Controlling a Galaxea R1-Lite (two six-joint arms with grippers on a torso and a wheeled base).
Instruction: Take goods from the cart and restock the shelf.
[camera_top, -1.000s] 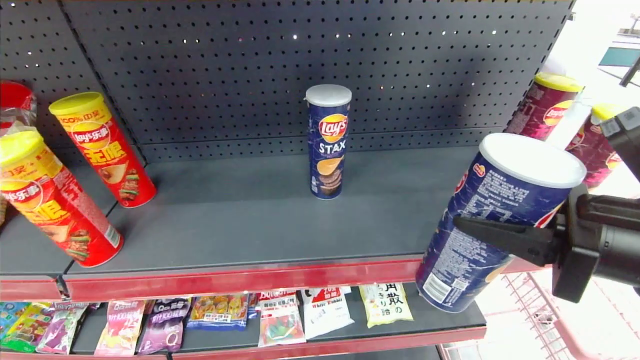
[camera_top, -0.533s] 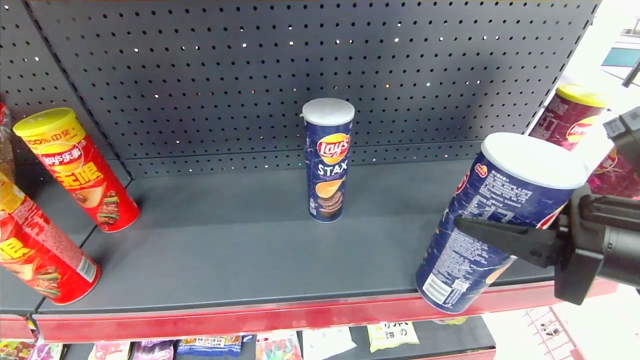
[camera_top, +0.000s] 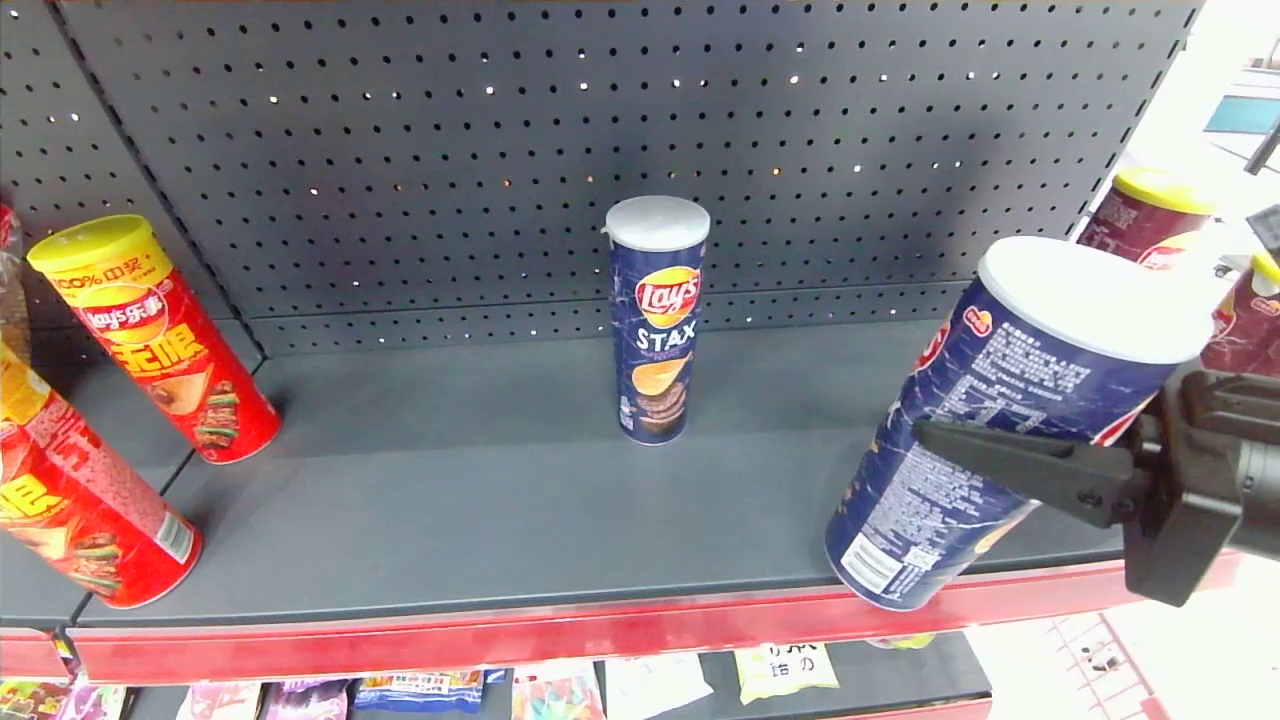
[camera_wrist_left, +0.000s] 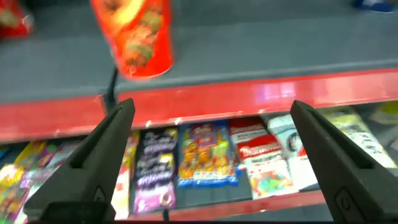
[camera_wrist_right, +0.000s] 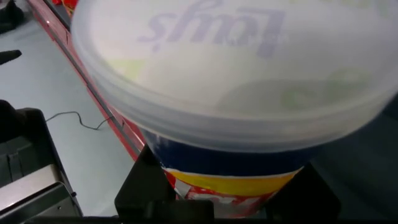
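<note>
Presently: tall blue white-lidded crisp tube (camera_top: 1000, 360), pinched tilted by right gripper (camera_top: 960, 445) over grey shelf (camera_top: 480, 500) edge, likely for placing; left gripper (camera_wrist_left: 211, 106) spread.

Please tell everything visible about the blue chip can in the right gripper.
The blue chip can is a tall tube, dark blue with small white print and a barcode near its base, closed by a whitish plastic lid. It is tilted, lid toward the robot's right, clamped mid-body by the right gripper, its base over the shelf's red front edge; contact with the shelf cannot be told.
</note>
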